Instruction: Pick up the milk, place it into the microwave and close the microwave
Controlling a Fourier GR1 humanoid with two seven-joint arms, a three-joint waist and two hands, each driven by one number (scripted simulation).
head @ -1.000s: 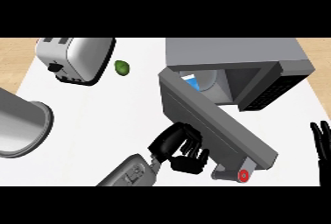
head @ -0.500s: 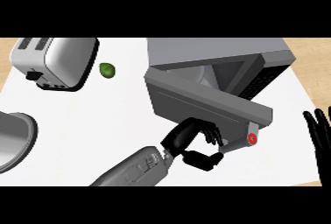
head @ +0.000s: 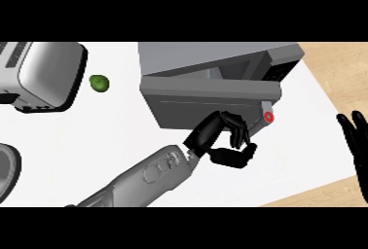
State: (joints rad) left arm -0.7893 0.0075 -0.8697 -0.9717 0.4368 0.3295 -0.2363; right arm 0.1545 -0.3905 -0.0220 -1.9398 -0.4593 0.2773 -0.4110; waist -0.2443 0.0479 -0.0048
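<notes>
The grey box-shaped microwave stands at the far edge of the white bench, toward its right side. Its flat grey door lies across the front opening and hides nearly all of it; a narrow dark gap is visible between the door's upper edge and the microwave body. A small red round button sits on the door's right end, beside a light grey strip.

The left hand, black, on a grey forearm entering from the lower edge, rests against the lower part of the door. Its fingers are curled inward with the thumb bent beneath them. They enclose no object. The knuckles touch or lie just beside the door face; which of the two cannot be determined.

The right hand, black, shows at the right edge of the view, over the right edge of the bench where the wooden floor begins. Its fingers are straight, slightly apart and pointing up, and hold nothing.

The milk is not visible anywhere on the bench. The door covers the microwave's interior, so whether the milk stands inside cannot be confirmed.

A silver two-slot toaster occupies the far left corner of the bench. A small green round fruit lies on the bench between the toaster and the microwave, nearer the toaster. The curved rim of a grey metal vessel shows at the left edge.
</notes>
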